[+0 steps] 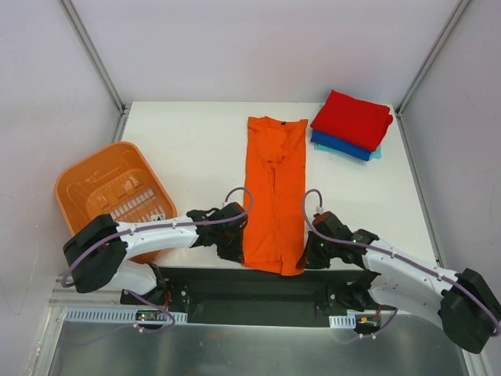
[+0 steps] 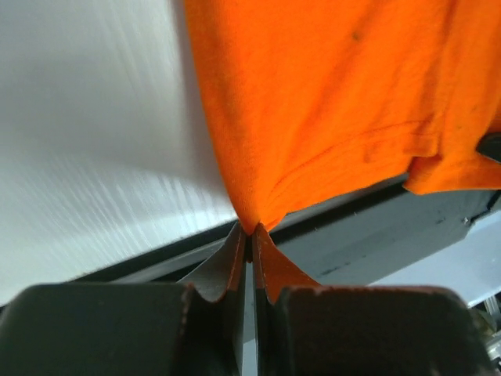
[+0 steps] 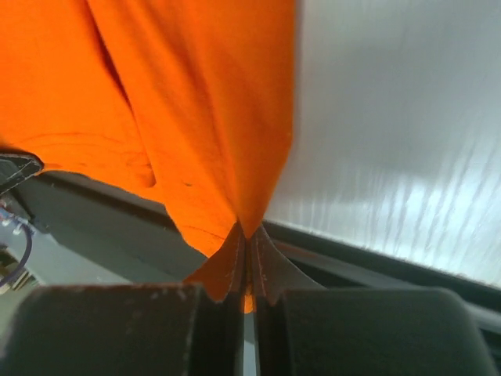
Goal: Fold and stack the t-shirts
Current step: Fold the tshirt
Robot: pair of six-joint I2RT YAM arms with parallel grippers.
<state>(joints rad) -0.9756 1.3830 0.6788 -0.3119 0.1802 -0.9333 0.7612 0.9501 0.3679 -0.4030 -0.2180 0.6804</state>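
**Up close: left gripper (image 2: 249, 235) and right gripper (image 3: 246, 233) are both pinching hem corners of the long orange fabric t-shirt (image 1: 274, 196)**

Both are clamping right down, jaws closed on a little peak of cloth at each near corner of the hem. The shirt is lying lengthwise down the middle of the white surface (image 1: 188, 149), collar at the far end, hem reaching the near edge between the arms.

It's looking light and floppy, so I'm guessing it's going to sag in the middle once lifted. The corners seem like the sensible hold, with both arms keeping level.

The wrist cams are showing the pinch itself, cloth tenting between the tips. The overhead is hiding that behind the arms, but it's giving you the folded red t-shirt (image 1: 352, 117) sitting on a folded blue t-shirt (image 1: 340, 146) at the far right, plus an orange plastic basket (image 1: 109, 196) on the left.
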